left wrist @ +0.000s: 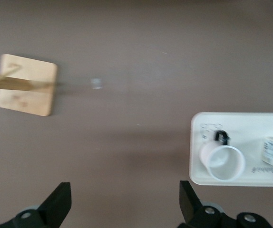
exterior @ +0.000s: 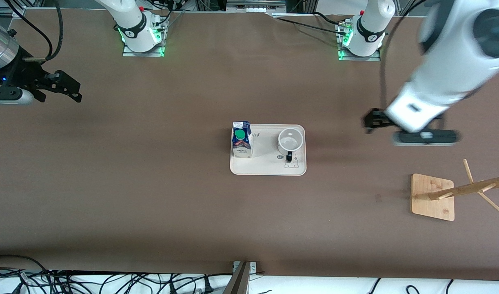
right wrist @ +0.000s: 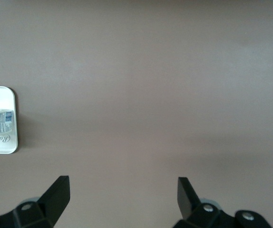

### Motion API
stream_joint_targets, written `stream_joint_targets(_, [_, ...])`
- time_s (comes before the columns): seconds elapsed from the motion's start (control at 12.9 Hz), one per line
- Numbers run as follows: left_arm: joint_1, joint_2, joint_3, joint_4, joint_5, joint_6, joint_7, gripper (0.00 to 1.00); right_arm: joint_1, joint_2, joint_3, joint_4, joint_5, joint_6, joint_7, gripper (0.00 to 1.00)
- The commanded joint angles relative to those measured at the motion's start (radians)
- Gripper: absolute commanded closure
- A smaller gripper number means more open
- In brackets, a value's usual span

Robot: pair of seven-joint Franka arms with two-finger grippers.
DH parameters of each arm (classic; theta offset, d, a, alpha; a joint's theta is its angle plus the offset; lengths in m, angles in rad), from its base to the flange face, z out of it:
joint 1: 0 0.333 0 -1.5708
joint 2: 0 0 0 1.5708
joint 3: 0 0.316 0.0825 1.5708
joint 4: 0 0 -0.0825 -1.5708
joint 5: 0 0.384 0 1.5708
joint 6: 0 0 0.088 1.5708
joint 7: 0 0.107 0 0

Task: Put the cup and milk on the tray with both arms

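Cup [exterior: 290,141] and milk [exterior: 242,139] both stand upright on the tray [exterior: 268,168] at desk centre, cup toward the left arm's end. Left tool [left wrist: 124,202] over bare desk beside the tray, fingers apart, empty. Right tool [right wrist: 123,199] near the right-arm edge, likewise apart. Placement looks complete; retreat high, clear of the wooden rack [exterior: 433,197].

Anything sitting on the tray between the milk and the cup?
Nothing: front view shows only bare tray surface between the milk and the cup.
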Motion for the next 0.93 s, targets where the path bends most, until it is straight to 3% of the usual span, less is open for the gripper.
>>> stream_joint_targets(0.0, [0.031,-0.065,0.123,-0.062,0.005,0.005,0.176,0.00,0.002,0.008,0.009,0.021,0.001,-0.009,-0.004,0.00])
stream_joint_targets(0.15, [0.032,-0.057,0.163,-0.054,0.002,-0.031,0.258,0.00,0.003,0.011,0.009,0.021,0.004,0.019,-0.004,0.00])
stream_joint_targets(0.46, [0.038,-0.031,0.163,-0.025,-0.096,-0.080,0.257,0.00,0.004,0.030,0.009,0.021,0.004,0.045,-0.004,0.00])
stream_joint_targets(0.85, [0.073,-0.037,0.165,-0.027,-0.122,-0.131,0.276,0.00,0.004,0.034,0.008,0.019,0.004,0.037,-0.007,0.00])
